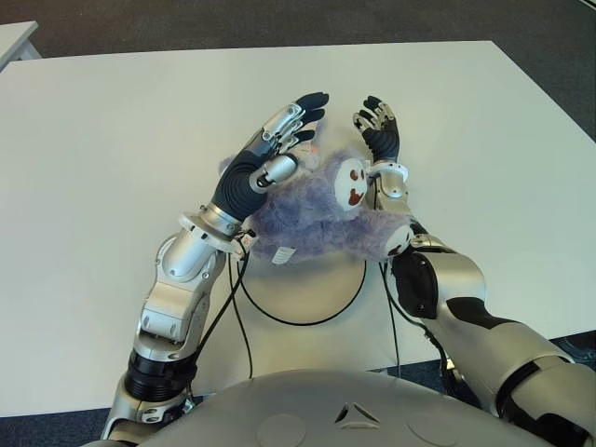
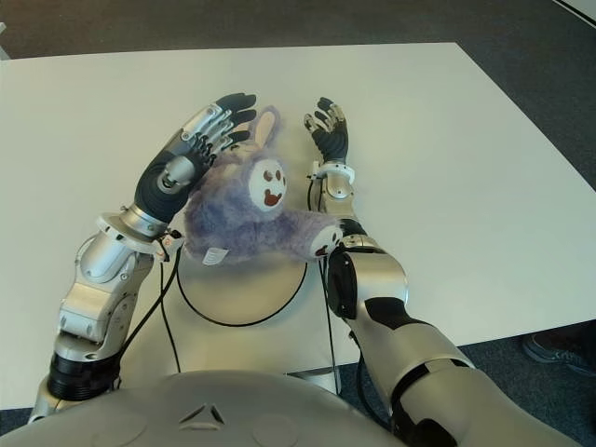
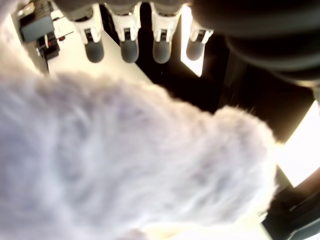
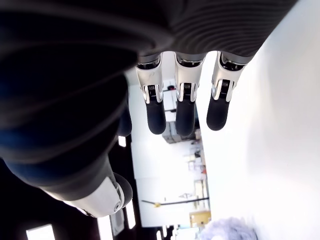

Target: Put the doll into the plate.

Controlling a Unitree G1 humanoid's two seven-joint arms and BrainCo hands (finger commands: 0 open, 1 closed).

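Left eye view, table: you have a white table (image 1: 112,168) before you, bare around the work.
Plate: a round white plate (image 1: 307,298) with a dark rim sits near the table's front edge, close to the robot's body; its far part is covered by the doll.
Doll: a purple plush doll (image 2: 244,216) with white foot soles and one ear standing up is between the two arms, over the plate's far part. You cannot tell whether its underside already touches the plate.
Doll, handling: judge it light, soft and squashy, not fragile. The fur gives under pressure, so a loose hold may slide and the limbs will flop. The thick body is the best place to take it, squeezed from both sides; avoid the ear or the tag.
Left hand: your left hand (image 1: 279,140) lies against the doll's far left side, fingers stretched out flat, not curled round anything. The left wrist view shows fur filling the palm side and the fingertips (image 3: 129,49) straight and free.
Right hand: your right hand (image 1: 380,126) stands beyond the doll's foot sole on the right, fingers extended and holding nothing; the forearm presses the doll's foot side.
Step, as judged: the doll is at the plate, though whether it already rests there cannot be told; drawing the hands away remains.
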